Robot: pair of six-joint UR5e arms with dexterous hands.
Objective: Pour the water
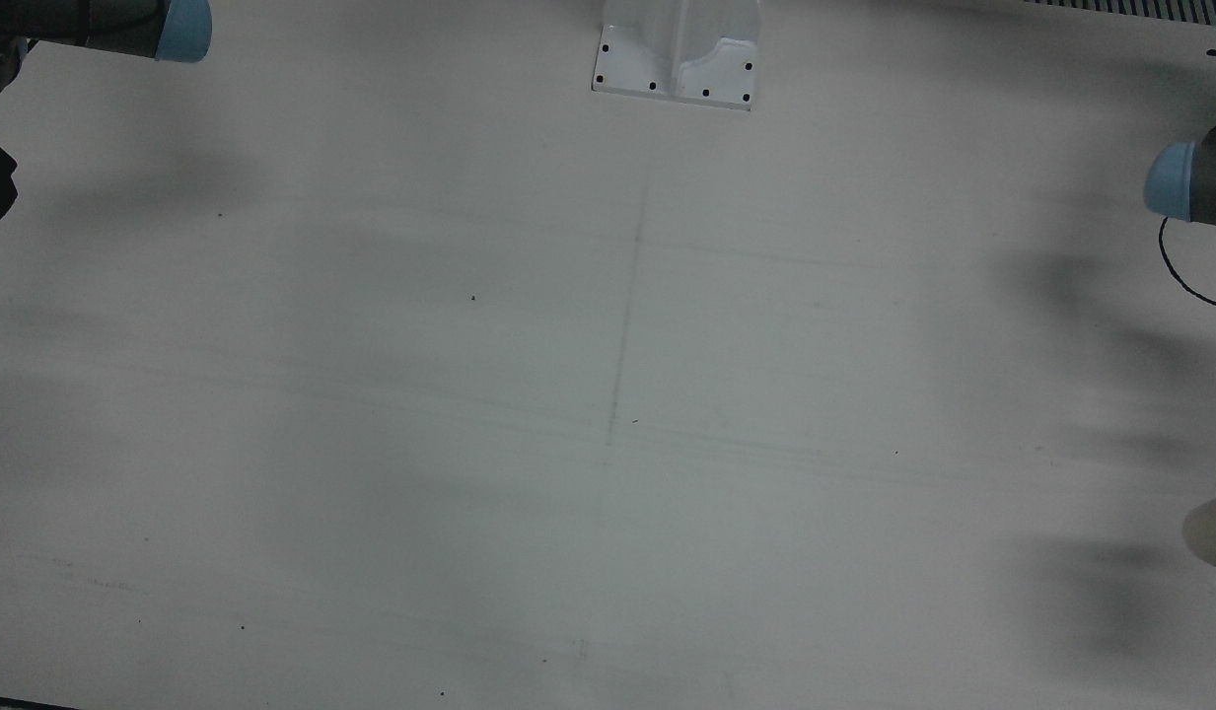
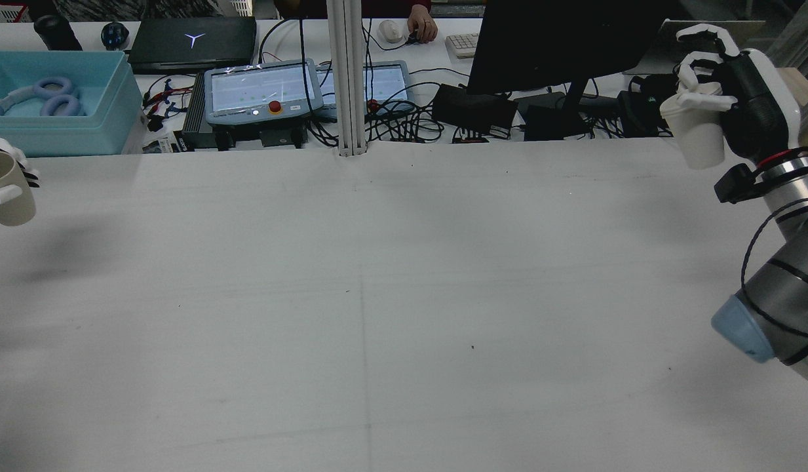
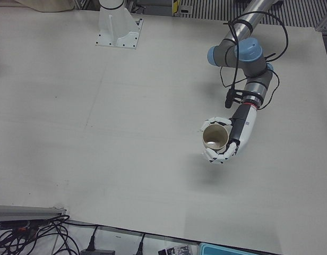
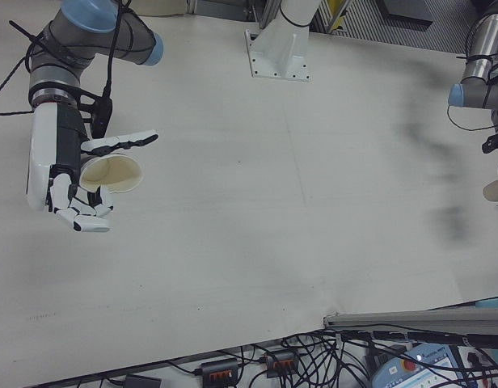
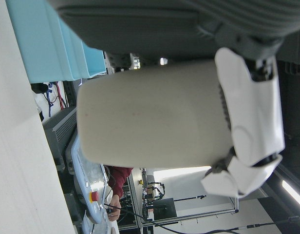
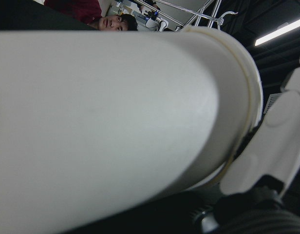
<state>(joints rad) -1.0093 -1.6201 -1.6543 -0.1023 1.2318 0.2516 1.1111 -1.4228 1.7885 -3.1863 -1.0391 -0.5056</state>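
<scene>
My left hand (image 3: 230,139) is shut on a beige cup (image 3: 215,137) and holds it upright above the table, mouth open upward. In the rear view this cup (image 2: 9,190) sits at the far left edge. The left hand view is filled by the cup (image 5: 150,114) with white fingers (image 5: 250,122) around it. My right hand (image 4: 61,174) is shut on a white paper cup (image 4: 113,173), tilted, above the table's other side. In the rear view that cup (image 2: 697,134) is at the upper right. It fills the right hand view (image 6: 106,126). The two cups are far apart.
The white table (image 2: 377,295) lies between the hands. A white pedestal base (image 1: 677,59) stands at its robot-side edge. Behind the far edge are a teal bin (image 2: 56,105), pendants (image 2: 263,88), a monitor (image 2: 561,39) and cables.
</scene>
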